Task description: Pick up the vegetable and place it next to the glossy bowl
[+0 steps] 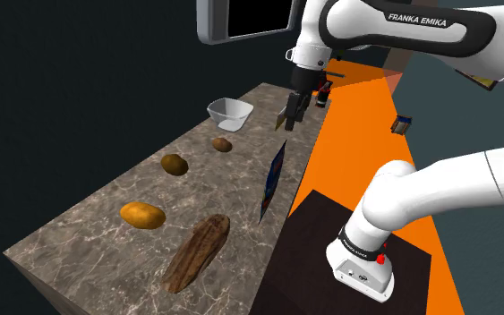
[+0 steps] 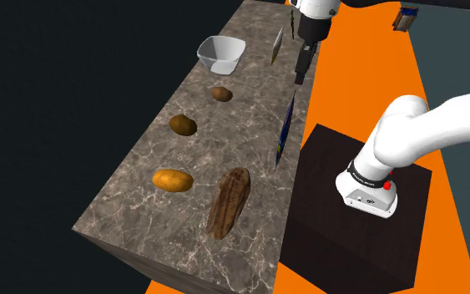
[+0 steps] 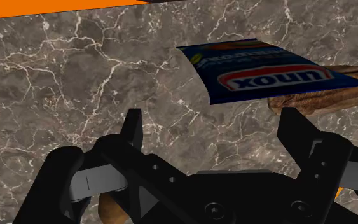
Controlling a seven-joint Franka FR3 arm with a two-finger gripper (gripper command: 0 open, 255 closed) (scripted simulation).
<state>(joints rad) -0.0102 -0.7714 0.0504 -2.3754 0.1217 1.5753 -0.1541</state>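
An orange-brown potato point(image 1: 142, 215) point(image 2: 173, 179) lies on the marble counter point(image 1: 89, 224) near its front end. A white glossy bowl point(image 1: 230, 112) point(image 2: 221, 52) stands at the far end. My gripper point(image 1: 293, 112) point(image 2: 300, 68) hangs above the counter's edge, at the shoulder view's right of the bowl and far from the potato. In the wrist view the gripper point(image 3: 212, 127) is open, its fingers wide apart with only bare marble between them.
Between potato and bowl lie a darker brown oval thing point(image 1: 175, 164) and a smaller brown one point(image 1: 221, 144). A long brown loaf-like thing point(image 1: 198, 251) point(image 3: 323, 98) lies beside the potato. A blue packet point(image 1: 273, 179) point(image 3: 260, 73) stands upright at the counter's edge. The dark stand point(image 1: 348, 259) adjoins.
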